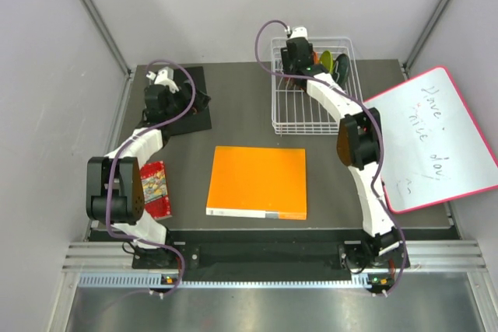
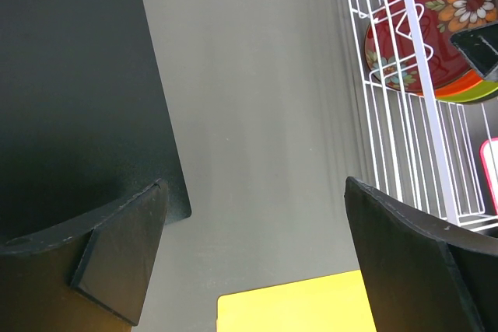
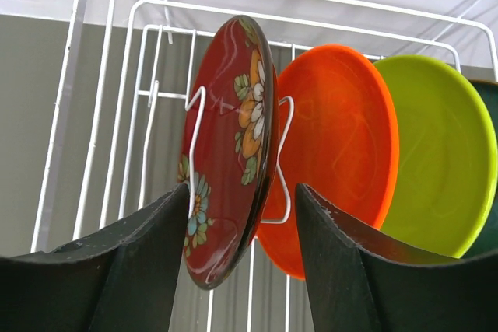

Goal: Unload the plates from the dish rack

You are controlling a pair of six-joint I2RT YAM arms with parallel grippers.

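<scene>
On dark grey surface (image 1: 233,114), far right: white wire dish rack (image 1: 296,110). Upright inside, left to right: dark red patterned plate (image 3: 233,153), orange plate (image 3: 334,145), lime green plate (image 3: 436,161), dark green plate (image 1: 342,69).

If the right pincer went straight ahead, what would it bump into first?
Probably the dark red plate, standing on edge in the dish rack, right between the fingers of the closing right pincer.

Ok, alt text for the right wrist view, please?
The closing right gripper flanks a dark red floral plate standing upright in the white wire dish rack. An orange plate and a lime green plate stand behind it.
</scene>
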